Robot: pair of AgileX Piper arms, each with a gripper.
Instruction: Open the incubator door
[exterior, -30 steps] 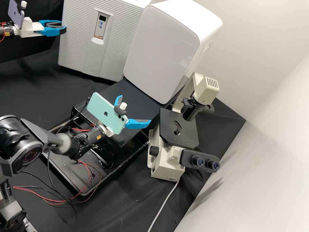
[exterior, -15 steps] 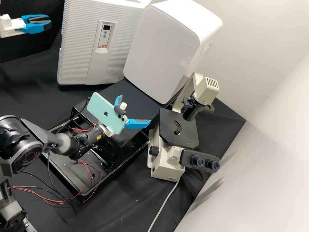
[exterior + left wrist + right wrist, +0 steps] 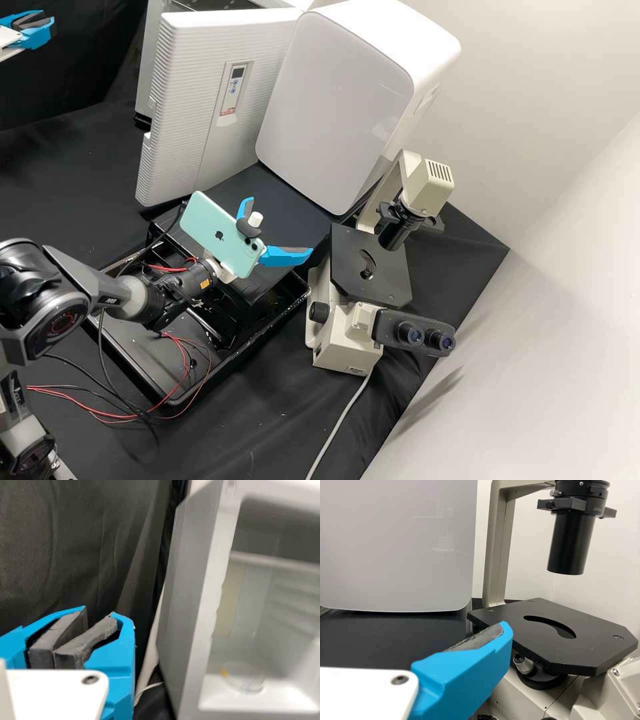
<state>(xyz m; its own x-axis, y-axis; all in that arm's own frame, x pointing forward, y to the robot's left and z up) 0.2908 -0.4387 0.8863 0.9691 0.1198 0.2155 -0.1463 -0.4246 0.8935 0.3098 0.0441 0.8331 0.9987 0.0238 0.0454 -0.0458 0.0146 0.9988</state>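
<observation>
White cabinet (image 3: 340, 100) standing tall at the far side, right beside the incubator door (image 3: 200, 113), which is swung well out from the incubator body (image 3: 145, 80) at far left. There's the inverted microscope (image 3: 350, 333) to the right, and a black tray (image 3: 176, 401) on the near side, thin red wires (image 3: 185, 363) looping over its rim. A pale cable (image 3: 343, 417) runs off the microscope toward the near edge.

Left gripper (image 3: 52, 27), way out at the far left, apart from the door: drawn narrow, dark pads together, nothing between them. Right gripper (image 3: 280, 225), between tray and microscope stage (image 3: 373, 267), is spread wide and empty, a mint-green phone (image 3: 215, 232) mounted behind its fingers.

Textures, then! The door is pale and finely ribbed, with a smooth upright strip carrying a small control panel (image 3: 233, 87). The cabinet has a glossy flat front and rounded corners; the stage is matt black, corners cut, a curved slot through it. Inside the ridge-walled incubator, the left wrist view is blurred, but that's probably a clear round dish (image 3: 243, 681) on the floor. Black cloth (image 3: 73, 173) creases softly across the bench.
</observation>
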